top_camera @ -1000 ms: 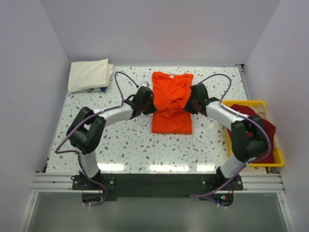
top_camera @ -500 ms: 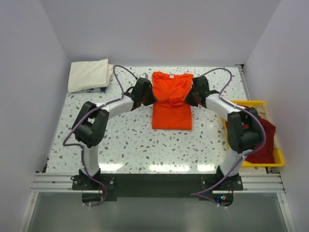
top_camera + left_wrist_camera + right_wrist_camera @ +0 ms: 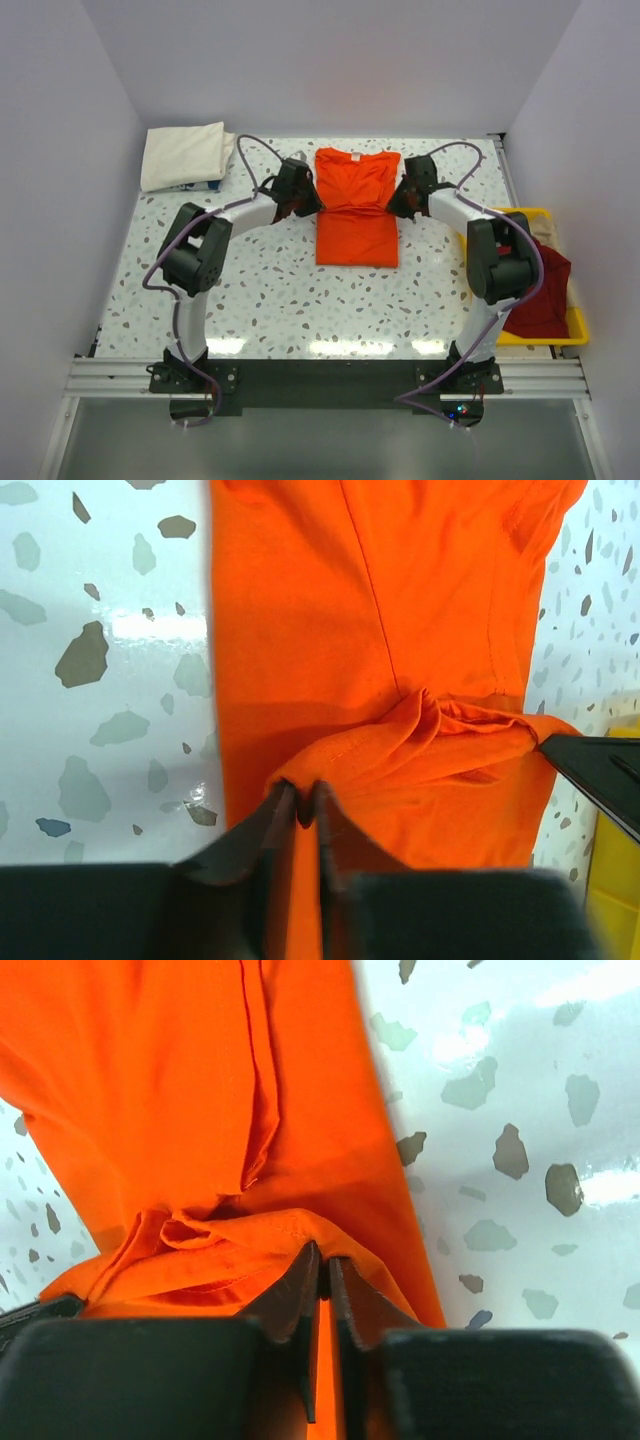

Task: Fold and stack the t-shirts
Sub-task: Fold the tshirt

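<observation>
Top external view first: left gripper [image 3: 316, 203] and right gripper [image 3: 393, 206] pushed farther from the bases than a second ago, now flanking the orange t-shirt [image 3: 357, 235] at about its middle. Dragged the gathered near hem along too, with the doubled-over part now reaching closer to the collar and the near folded edge a touch farther up the tabletop [image 3: 270, 290]. Left wrist view: jaws pinched all but together on a bunched ridge of orange cloth, perhaps just starting to ease, hard to say. Right wrist view: jaws likewise clamped on that ridge from the other side. Meaning for the task: crosswise fold of this shirt nearly laid, with a release and a smoothing pass the likely follow-up. Shirt itself at mid-tabletop, collar toward the far wall. Cream t-shirt [image 3: 183, 155] lying folded at the far left corner, well apart. Dark red t-shirt [image 3: 548, 295] heaped in the yellow tray [image 3: 578, 330] at the right, not yet folded. Stacking already begun.
</observation>
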Controlling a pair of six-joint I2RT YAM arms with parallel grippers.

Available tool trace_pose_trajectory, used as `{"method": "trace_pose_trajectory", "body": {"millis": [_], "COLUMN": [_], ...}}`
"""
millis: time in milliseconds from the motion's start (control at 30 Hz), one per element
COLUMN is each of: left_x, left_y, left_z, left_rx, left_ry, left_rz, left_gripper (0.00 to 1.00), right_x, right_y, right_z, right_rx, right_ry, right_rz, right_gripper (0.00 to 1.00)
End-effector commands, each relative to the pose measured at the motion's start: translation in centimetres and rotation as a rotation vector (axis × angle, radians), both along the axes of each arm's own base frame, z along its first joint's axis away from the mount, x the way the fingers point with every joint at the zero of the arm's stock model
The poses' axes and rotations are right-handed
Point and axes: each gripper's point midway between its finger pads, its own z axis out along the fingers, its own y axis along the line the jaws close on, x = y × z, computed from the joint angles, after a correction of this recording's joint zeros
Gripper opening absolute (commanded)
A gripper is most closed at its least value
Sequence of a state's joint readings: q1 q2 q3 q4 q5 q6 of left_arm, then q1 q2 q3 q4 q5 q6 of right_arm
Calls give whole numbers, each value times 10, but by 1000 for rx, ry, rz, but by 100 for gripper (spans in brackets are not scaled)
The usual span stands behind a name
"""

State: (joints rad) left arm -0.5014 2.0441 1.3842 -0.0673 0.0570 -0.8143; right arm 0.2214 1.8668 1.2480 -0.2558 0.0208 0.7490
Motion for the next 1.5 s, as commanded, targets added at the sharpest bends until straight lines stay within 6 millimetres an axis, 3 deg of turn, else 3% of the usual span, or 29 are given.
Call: {"method": "trace_pose_trajectory", "body": {"millis": [0,100,133,200,267,333,467,633,800,967,1067,1133,1233,1333,1467], "left_x": [26,33,35,36,34,28,7,-23,-30,-22,-13,-12,0,15,36], "left_y": [1,2,7,12,15,15,7,-25,-50,-63,-65,-61,-59,-53,-47], "left_z": [31,45,52,57,70,75,73,57,32,22,18,4,1,0,0], "left_rx": [-33,-49,-50,-44,-46,-54,-70,-49,-55,-58,-50,-21,-16,-17,-17], "left_ry": [-105,-153,-167,-180,-202,-209,-190,-149,-104,-91,-97,-58,-52,-53,-55], "left_rz": [-14,-13,-11,-15,-13,-23,-68,-160,-209,-233,-228,-226,-220,-200,-184], "left_gripper": [23,43,54,61,62,58,31,5,3,4,6,7,7,8,10], "right_x": [25,28,28,28,25,22,1,-22,-29,-25,-19,-12,-7,9,22], "right_y": [2,-2,-2,-5,-5,-7,1,17,37,48,50,52,51,52,53], "right_z": [28,36,39,46,55,68,67,56,30,12,7,3,-4,7,-3], "right_rx": [29,22,24,15,13,16,43,51,67,80,83,81,68,58,47], "right_ry": [-88,-111,-116,-112,-131,-167,-163,-166,-114,-76,-67,-60,-34,-57,-28], "right_rz": [29,31,43,52,55,54,82,133,191,213,210,209,207,204,200], "right_gripper": [11,24,29,33,37,39,38,34,26,19,18,18,17,17,18]}}
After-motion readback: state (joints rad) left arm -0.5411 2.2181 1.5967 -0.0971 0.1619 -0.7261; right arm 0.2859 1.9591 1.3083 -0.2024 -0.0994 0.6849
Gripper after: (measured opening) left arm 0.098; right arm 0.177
